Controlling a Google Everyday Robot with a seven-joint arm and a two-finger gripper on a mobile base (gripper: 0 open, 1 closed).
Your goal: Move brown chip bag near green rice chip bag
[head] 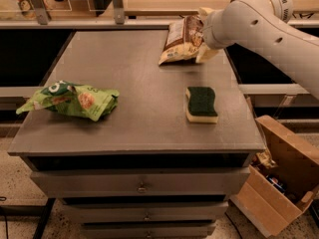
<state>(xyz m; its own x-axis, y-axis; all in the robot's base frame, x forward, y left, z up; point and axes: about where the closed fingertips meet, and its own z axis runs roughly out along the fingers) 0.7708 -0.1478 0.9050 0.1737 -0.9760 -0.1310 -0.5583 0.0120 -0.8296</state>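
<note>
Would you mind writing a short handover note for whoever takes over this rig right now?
Gripper: at the far right of the table, against the right edge of the brown chip bag; it does not have a hold yet.
Brown chip bag: far right of the table, not yet moved across.
Green rice chip bag: near left edge, well apart from it.
Sponge: near right.
Left: carry the brown chip bag diagonally across and set it beside the green rice chip bag.
</note>
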